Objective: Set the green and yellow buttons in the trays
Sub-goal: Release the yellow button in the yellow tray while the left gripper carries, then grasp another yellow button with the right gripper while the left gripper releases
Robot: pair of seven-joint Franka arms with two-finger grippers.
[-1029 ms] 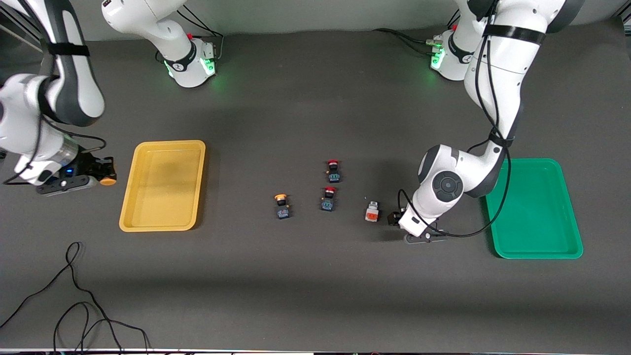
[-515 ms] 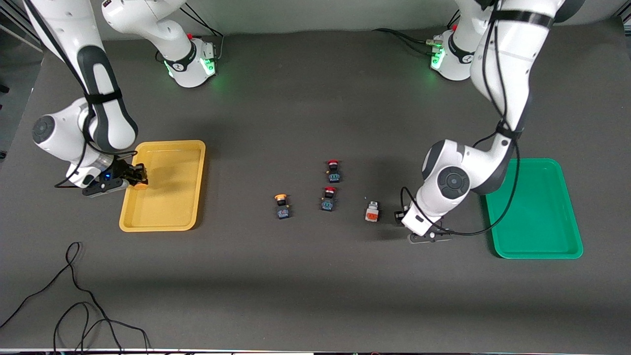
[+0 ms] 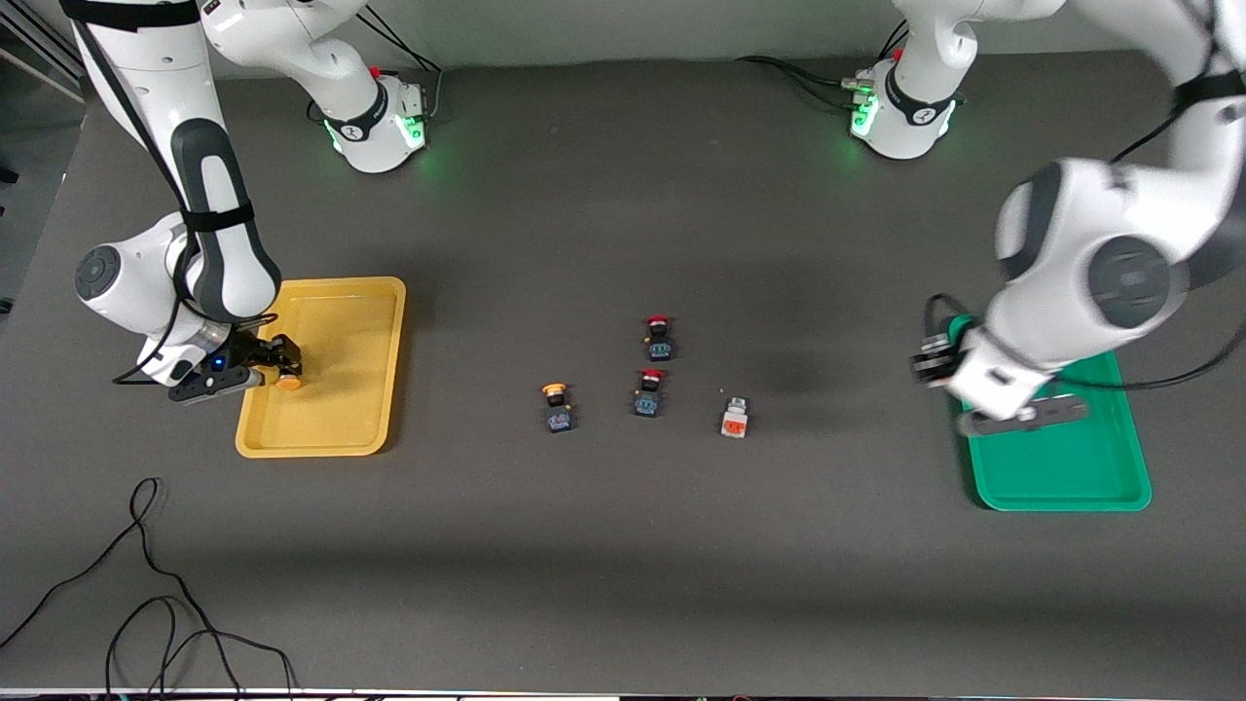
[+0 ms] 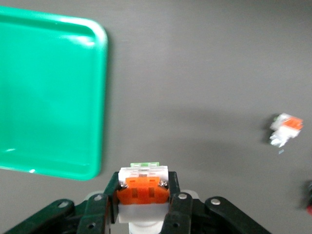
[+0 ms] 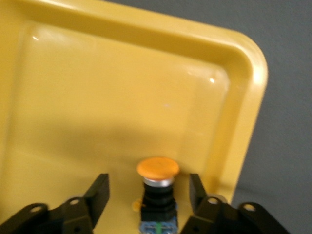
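Holding white button (image 4: 143, 187), left fingers (image 4: 108, 201) clamped | yellow tray (image 5: 243, 131): yellow-capped button (image 5: 157, 187), right fingers (image 5: 99, 191) apart

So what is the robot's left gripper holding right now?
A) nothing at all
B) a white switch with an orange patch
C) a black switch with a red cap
B: in the left wrist view the left gripper is shut on a white switch with an orange patch.
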